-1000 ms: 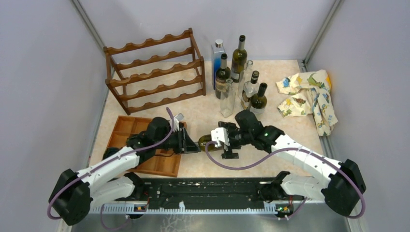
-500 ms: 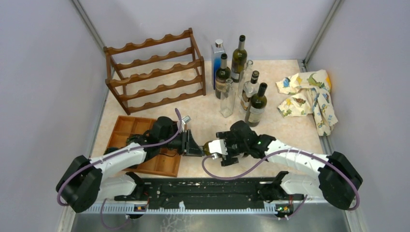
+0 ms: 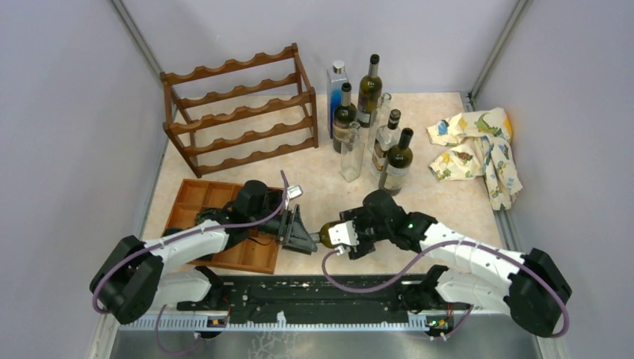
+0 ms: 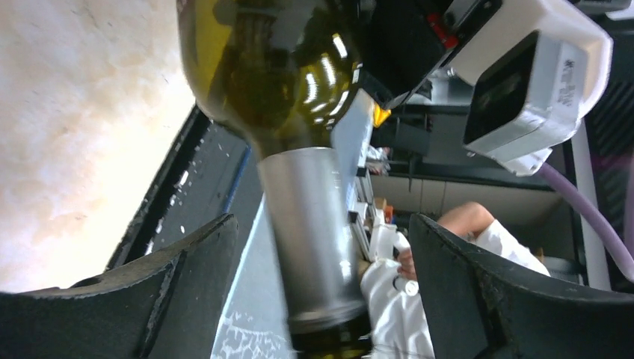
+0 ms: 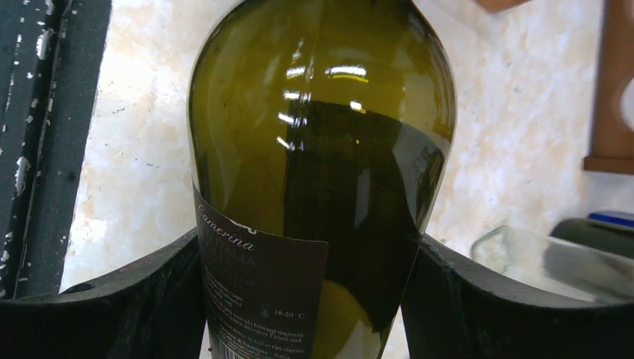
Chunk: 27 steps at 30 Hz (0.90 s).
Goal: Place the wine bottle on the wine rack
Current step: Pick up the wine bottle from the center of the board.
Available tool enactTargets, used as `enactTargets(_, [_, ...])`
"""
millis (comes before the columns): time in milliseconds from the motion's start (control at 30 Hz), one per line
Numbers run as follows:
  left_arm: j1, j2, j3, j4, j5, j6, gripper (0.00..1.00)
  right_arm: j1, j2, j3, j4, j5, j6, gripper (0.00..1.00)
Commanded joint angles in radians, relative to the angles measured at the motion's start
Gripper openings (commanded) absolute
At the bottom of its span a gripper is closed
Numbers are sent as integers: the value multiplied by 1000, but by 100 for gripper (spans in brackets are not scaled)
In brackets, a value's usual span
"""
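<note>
Wine bottle (image 3: pixel 326 233), dark green glass with a dark label: lying roughly level above the front of the table (image 3: pixel 314 176), close to the near edge with its black strip (image 3: pixel 321 292), neck pointing left. Right gripper (image 5: pixel 308 243): clamping the bottle's body, one finger pressing each side at the label. Left gripper (image 4: pixel 321 224): standing with its jaws apart around the foil-capped neck, a gap showing on each side. Wine rack (image 3: pixel 239 112): standing at the far left corner, all tiers showing no bottle, well apart from the held bottle, with bare tabletop lying between them. Wooden compartment tray (image 3: pixel 196 196): lying at the left edge under the left arm. Group of standing bottles (image 3: pixel 370 86): crowding the far middle, just right of the rack. Patterned cloth (image 3: pixel 478 146): lying crumpled at the right edge.
</note>
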Motion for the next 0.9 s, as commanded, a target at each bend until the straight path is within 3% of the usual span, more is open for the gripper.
enactTargets(0, [-2, 43, 35, -26, 144, 42, 90, 12, -102, 30, 10, -66, -122, 0])
enactTargets(233, [-35, 168, 145, -153, 194, 111, 84, 74, -70, 52, -52, -36, -236, 0])
enactTargets(400, [-64, 204, 192, -224, 184, 144, 71, 112, -29, 73, -52, -8, -244, 0])
enactTargets(867, [-88, 258, 270, -552, 44, 351, 69, 114, 47, 169, -93, 59, -205, 0])
